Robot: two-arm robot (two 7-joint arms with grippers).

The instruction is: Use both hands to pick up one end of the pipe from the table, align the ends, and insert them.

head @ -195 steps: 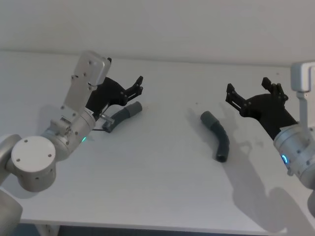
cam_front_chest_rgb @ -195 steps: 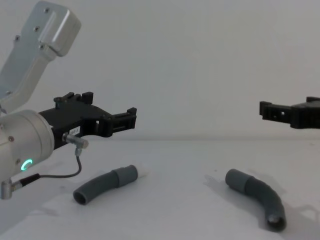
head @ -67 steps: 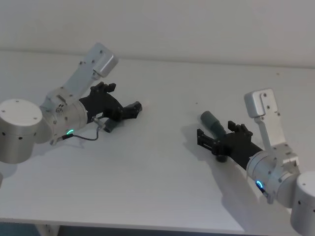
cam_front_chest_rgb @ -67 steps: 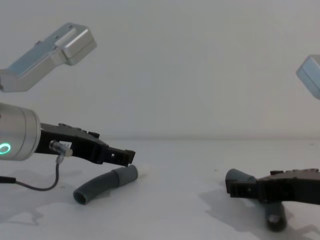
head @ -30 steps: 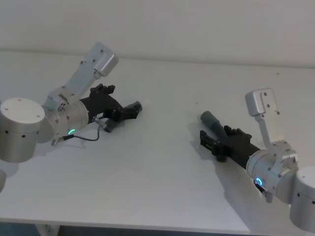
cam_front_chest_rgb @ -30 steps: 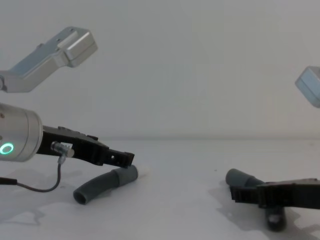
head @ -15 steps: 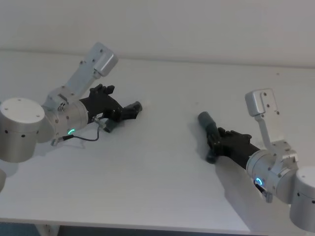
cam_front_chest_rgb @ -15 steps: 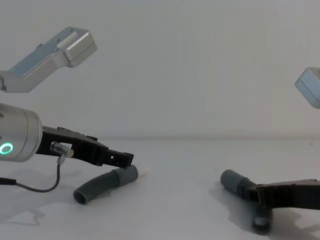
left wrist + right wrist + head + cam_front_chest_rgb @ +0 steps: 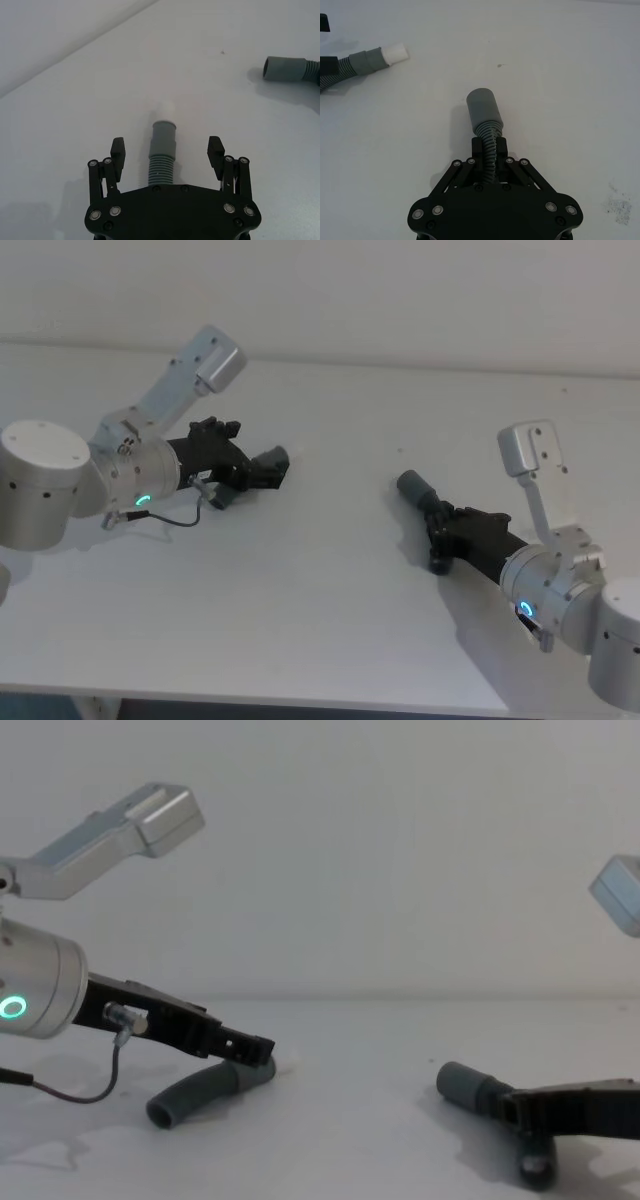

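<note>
The pipe lies in two curved, ribbed grey pieces on the white table point(image 9: 320, 620). The left piece point(image 9: 164, 135) ends in a white stub point(image 9: 165, 109) and lies between the open fingers of my left gripper point(image 9: 167, 149), which is low over it point(image 9: 255, 1048). My right gripper point(image 9: 490, 145) is shut on the ribbed part of the right piece, just behind its smooth collar point(image 9: 482, 107). That collar point(image 9: 412, 485) points towards the left piece. In the chest view the right piece point(image 9: 460, 1085) sits low at the table, with its rear end showing below the gripper.
A thin grey cable point(image 9: 90, 1092) loops from the left wrist down near the table. Bare white table point(image 9: 330, 500) separates the two pieces. The table's front edge point(image 9: 300, 702) runs along the bottom of the head view.
Since a second ago my right gripper has shut on the right piece and swung its collar a little to the left. My left gripper has dipped lower around the left piece.
</note>
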